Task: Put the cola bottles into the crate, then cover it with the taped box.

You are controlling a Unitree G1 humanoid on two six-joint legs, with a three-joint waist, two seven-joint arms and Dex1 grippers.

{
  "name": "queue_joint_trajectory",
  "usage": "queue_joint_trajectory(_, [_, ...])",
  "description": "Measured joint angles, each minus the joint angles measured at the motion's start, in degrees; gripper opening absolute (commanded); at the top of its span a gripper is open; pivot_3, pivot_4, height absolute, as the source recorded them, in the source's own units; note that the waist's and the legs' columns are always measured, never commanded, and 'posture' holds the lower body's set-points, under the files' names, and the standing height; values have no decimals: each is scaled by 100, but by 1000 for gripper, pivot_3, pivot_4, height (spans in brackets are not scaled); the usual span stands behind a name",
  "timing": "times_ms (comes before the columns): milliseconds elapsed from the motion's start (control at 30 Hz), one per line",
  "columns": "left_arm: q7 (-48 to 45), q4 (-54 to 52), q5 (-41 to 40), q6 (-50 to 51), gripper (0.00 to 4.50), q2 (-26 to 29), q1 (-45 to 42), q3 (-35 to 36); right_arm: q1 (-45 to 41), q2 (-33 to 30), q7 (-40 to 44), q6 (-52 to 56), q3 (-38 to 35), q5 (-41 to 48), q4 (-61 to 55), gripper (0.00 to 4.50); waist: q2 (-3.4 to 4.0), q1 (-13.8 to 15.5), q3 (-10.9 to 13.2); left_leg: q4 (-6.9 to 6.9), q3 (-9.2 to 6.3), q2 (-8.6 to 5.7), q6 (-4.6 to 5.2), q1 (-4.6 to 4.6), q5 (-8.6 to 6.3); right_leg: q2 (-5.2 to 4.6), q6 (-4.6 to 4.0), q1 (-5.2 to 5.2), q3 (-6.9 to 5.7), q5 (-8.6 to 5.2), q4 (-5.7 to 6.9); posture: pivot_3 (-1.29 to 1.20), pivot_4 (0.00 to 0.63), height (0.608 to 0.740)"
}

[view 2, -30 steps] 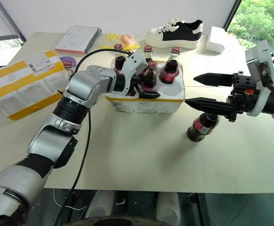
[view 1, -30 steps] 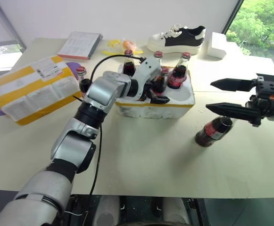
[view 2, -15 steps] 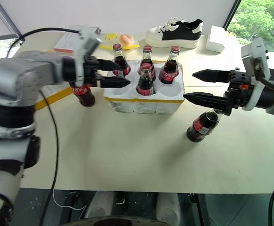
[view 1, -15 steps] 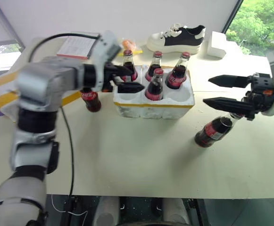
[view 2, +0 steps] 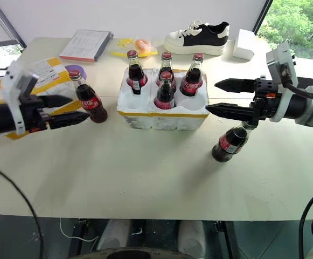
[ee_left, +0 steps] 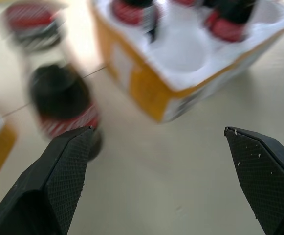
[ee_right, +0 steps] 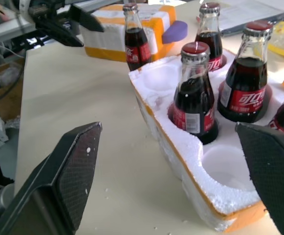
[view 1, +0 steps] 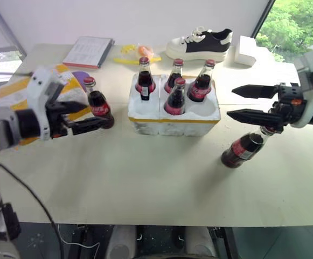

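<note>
Step in hand: You are loading the cola bottles; by the look of the table, four are seated and two remain out, so the covering step is not yet due.
Crate: It sits at the middle of the table, towards the far side. Its far row holds three bottles and its near row holds one, in the middle well. The near-left and near-right wells are empty.
Loose bottle, left: It stands upright on the table just left of the crate, apart from it.
Loose bottle, right: It stands upright on the table right of the crate, neck under the right gripper's lower finger; whether they touch cannot be told.
Left gripper: Fingers are spread wide and grasp nothing. The tips point at the left bottle, just short of it.
Right gripper: Fingers are spread wide and grasp nothing. It hovers right of the crate, above the right bottle.
Next move: Bring either gripper around its nearby bottle, close on the body, lift clear of the crate wall, then lower it into the empty well on that side.
Taped box: It lies at the left edge, behind the left gripper, holding nothing visible. Leave it until both wells are filled.
Bystanders: The shoe and booklet at the far edge are not involved.
</note>
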Motion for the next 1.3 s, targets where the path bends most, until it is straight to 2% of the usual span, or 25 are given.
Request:
queue_joint_trajectory(133, [302,-22,104,-577,4489,-446,635,438,-92,31,67,-17,46,-110,60,4500,-8,39,-4,2,-6,-2,4,-3,-3,-6,-1,8,-4,1,-7,0,150,740])
queue_joint_trajectory(267, [577,357,311,-1416,4489,-822,756,173,-205,52,96,-16,73,-156,126,4500,-11,26,-5,1,-5,-3,2,-2,-3,-3,-2,6,-6,2,-4,0,150,740])
queue_joint_trajectory(533, [647,1761,793,-2917,4489,-980,137,-853,-207,101,-56,121,38,-96,-10,4500,-11,19,-5,0,5,-3,3,-3,-3,-2,-2,3,-6,2,-4,0,150,740])
queue_joint_trajectory(833, [272,3037,1206,-3841,4489,-931,-586,-1701,10,114,-239,255,-233,85,-186,4500,-11,19,-5,0,9,-3,4,-4,-3,-3,-2,3,-7,2,-4,0,150,740])
queue_joint_trajectory(1133, [127,4246,1545,-4577,4489,-1342,-1177,-2196,35,157,-341,283,-247,169,-253,4500,-12,27,-5,0,14,-3,4,-5,-2,-3,-2,3,-8,2,-3,0,150,740])
queue_joint_trajectory(1200, [86,4532,1650,-4768,3985,-1457,-1288,-2305,47,154,-305,274,-250,171,-250,4500,-12,25,-5,0,17,-4,4,-5,-2,-3,-1,3,-8,2,-4,0,150,740])
queue_joint_trajectory(1300, [26,4805,1733,-4932,2776,-1534,-1386,-2346,95,151,-239,255,-255,170,-245,4500,-12,17,-5,0,16,-3,4,-5,-2,-2,-1,3,-8,2,-4,0,150,740])
